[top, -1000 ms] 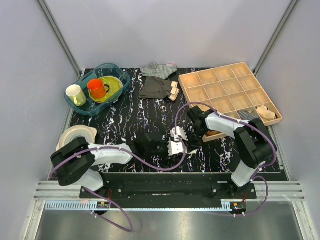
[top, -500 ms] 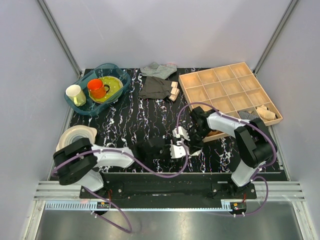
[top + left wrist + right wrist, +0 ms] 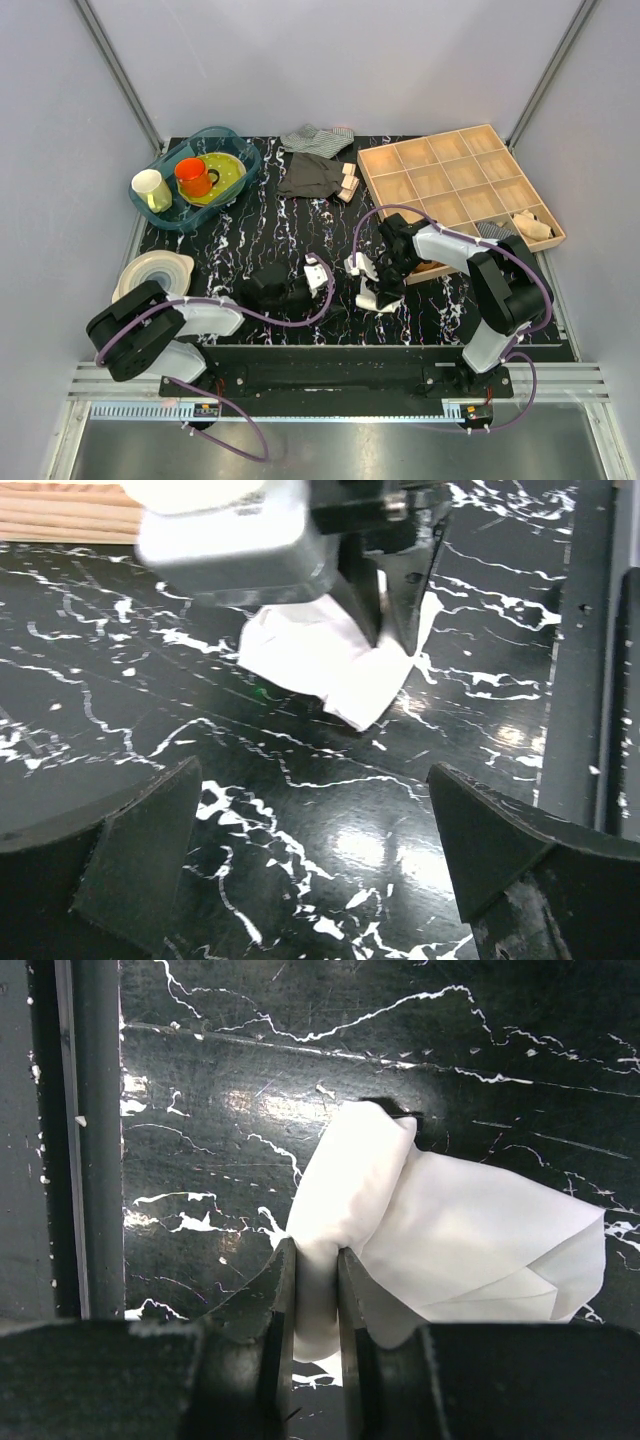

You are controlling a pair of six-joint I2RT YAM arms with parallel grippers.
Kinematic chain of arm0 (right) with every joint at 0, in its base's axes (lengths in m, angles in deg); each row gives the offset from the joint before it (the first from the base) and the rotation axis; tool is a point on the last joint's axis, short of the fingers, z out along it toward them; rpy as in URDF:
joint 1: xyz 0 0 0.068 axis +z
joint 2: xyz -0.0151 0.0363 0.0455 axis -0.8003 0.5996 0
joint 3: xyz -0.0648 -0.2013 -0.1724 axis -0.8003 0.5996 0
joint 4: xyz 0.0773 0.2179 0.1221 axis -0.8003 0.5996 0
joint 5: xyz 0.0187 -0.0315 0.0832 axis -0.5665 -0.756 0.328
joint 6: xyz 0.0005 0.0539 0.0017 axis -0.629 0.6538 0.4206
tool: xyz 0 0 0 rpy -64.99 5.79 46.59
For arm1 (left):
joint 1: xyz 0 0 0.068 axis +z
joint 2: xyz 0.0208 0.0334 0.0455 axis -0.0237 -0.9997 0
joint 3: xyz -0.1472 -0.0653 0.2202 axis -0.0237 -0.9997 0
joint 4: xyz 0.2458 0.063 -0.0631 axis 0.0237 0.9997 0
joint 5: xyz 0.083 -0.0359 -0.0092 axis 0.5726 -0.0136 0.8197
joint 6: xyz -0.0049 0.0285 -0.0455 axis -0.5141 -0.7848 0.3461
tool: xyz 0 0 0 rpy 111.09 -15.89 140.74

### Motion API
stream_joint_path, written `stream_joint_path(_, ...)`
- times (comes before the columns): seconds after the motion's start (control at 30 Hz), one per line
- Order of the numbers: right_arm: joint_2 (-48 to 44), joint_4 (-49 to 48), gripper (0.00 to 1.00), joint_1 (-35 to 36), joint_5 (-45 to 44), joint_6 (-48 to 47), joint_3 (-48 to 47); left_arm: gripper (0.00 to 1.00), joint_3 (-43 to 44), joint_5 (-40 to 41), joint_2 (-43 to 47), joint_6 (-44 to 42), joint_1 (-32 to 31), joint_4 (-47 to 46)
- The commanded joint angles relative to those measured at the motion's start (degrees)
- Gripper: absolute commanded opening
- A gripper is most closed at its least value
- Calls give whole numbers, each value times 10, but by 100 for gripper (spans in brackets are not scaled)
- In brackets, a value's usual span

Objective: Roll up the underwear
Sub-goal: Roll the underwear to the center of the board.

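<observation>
The underwear [image 3: 371,298] is a small white cloth, partly rolled, lying on the black marbled table near the front centre. My right gripper [image 3: 312,1272] is shut on its rolled fold, and the rest of the cloth [image 3: 470,1235] spreads out to the back left. In the top view the right gripper [image 3: 372,287] sits right over it. My left gripper [image 3: 321,279] stands open just left of the cloth with nothing between its fingers [image 3: 130,850]. From the left wrist, the underwear [image 3: 320,665] lies ahead, pinched by the right arm's dark fingers [image 3: 385,605].
A wooden compartment tray [image 3: 440,205] stands at the back right, close behind the right arm. A dark grey garment [image 3: 310,175], a striped cloth [image 3: 316,137] and small wooden blocks [image 3: 348,183] lie at the back. A blue basin [image 3: 170,215] of dishes sits back left, a white bowl [image 3: 155,270] front left.
My left gripper has opened wide, let go of the underwear and drawn back to the left. The right gripper stays shut on the cloth in nearly the same place.
</observation>
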Motion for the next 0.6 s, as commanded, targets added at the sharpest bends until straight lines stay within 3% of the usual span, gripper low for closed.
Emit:
stream_joint_path(0.0, -15, -28, 18, 3, 5, -1, 17, 99, 29, -100, -30, 9, 2, -45)
stream_joint_path(0.13, -40, -43, 18, 3, -6, -25, 47, 99, 52, -87, -50, -90, -25, 2)
stream_joint_path(0.33, -90, -96, 18, 3, -43, -87, 108, 99, 115, 12, -64, -270, -98, 144)
stream_joint_path(0.5, -123, -145, 17, 3, -60, -131, 154, 98, 143, 16, -93, -299, -118, 168)
stream_joint_path(0.57, -133, -161, 17, 3, -68, -134, 168, 91, 161, 1, -113, -300, -119, 172)
